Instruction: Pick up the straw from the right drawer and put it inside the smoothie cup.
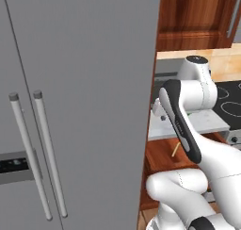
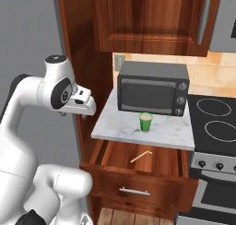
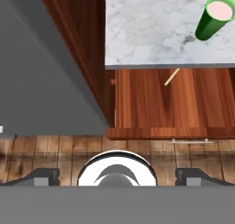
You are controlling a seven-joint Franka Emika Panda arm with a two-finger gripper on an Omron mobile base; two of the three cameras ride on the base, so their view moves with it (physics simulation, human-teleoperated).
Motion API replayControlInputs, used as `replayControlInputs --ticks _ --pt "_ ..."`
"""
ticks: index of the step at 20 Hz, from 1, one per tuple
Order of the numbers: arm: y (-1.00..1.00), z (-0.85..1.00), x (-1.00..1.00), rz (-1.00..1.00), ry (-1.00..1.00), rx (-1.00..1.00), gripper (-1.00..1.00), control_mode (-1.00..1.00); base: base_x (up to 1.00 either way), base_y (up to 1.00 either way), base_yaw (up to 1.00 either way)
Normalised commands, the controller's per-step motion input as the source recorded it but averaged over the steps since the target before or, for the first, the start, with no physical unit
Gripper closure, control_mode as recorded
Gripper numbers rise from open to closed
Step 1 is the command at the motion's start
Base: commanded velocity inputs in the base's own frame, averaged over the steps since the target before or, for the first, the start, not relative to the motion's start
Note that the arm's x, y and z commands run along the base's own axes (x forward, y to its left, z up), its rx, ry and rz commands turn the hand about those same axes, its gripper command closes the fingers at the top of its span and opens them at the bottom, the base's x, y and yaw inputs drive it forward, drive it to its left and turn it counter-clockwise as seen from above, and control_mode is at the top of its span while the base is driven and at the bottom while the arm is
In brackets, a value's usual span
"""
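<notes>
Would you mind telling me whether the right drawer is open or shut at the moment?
Open: the right drawer is pulled out below the counter, with the straw lying on its floor.

Even, bright rendered light (no clear source), soft faint shadows, no glare, slightly soft low-resolution edges throughout.

straws: one, pale straw (image 2: 141, 156) lying in the open drawer
drawers: one right drawer (image 2: 138, 182) pulled out, with one silver bar handle (image 2: 133, 191)
cups: one green smoothie cup (image 2: 145, 122) on the counter
microwaves: one microwave (image 2: 153, 88)
fridge handles: two fridge handles (image 1: 37, 153) side by side
stove rings: two stove rings (image 2: 218, 118) seen from the right base
stove knobs: three stove knobs (image 2: 219, 165)
</notes>
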Motion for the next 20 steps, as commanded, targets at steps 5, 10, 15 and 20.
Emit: replayControlInputs --ticks 5,10,15,20 --pt "0.0 0.0 0.0 0.0 0.0 0.0 -1.0 1.0 -0.12 -0.5 -0.01" --pt "0.0 0.0 0.0 0.0 0.0 0.0 -1.0 1.0 -0.19 -0.54 0.0" --pt "0.0 0.0 0.0 0.0 0.0 0.0 -1.0 1.0 -0.33 -0.42 0.0" --pt "0.0 0.0 0.0 0.0 0.0 0.0 -1.0 1.0 -0.39 -0.18 0.0"
